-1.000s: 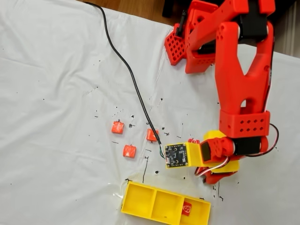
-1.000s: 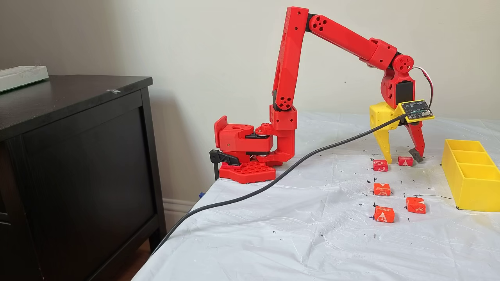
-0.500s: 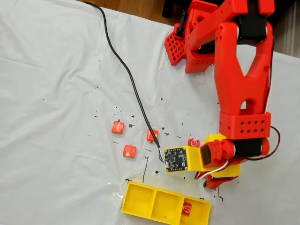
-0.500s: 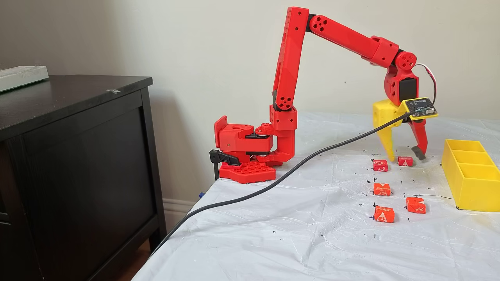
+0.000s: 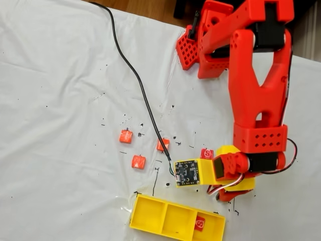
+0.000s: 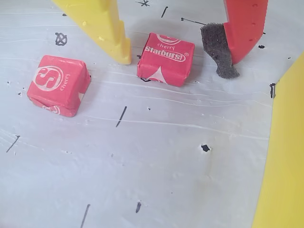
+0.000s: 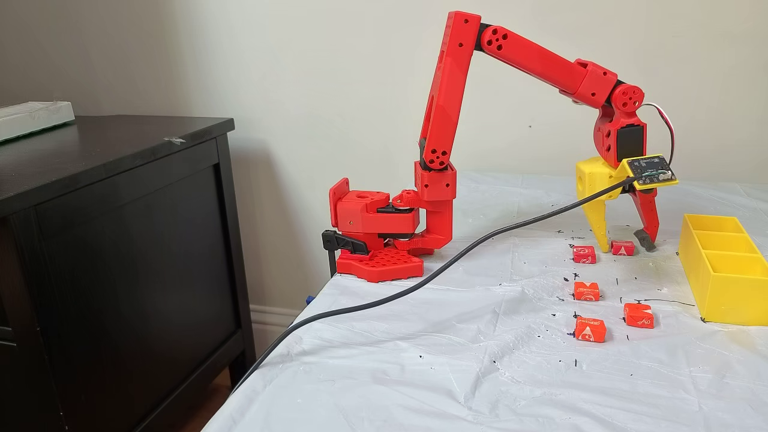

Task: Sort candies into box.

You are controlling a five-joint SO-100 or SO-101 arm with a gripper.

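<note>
Hanging low over the worktop (image 7: 420,360), the gripper (image 6: 178,52) has its jaws spread wide, one on each side of a red candy (image 6: 166,59). The yellow finger (image 6: 107,28) sits just beside the candy's left side in the wrist view. The red finger with its grey foam pad (image 6: 217,50) is near the other side, not touching yet.

This candy looks tiny and light. It is wrapped in smooth paper, so it may be slippery, and it seems a bit soft. A good hold is likely on its two flat sides, right across the middle, with a gentle squeeze.

A second candy (image 6: 58,84) lies just beside the yellow finger, on its outer side. It could get bumped. Three more candies (image 7: 587,291) (image 7: 638,315) (image 7: 590,329) lie nearer the front edge of the worktop, well apart from the gripper.

The yellow box (image 7: 720,270) stands near the right edge of the worktop in the side view. One candy (image 5: 200,223) already lies in an end compartment. A black cable (image 7: 390,294) runs across the worktop towards the gripper, but it stays clear of the candy.
</note>
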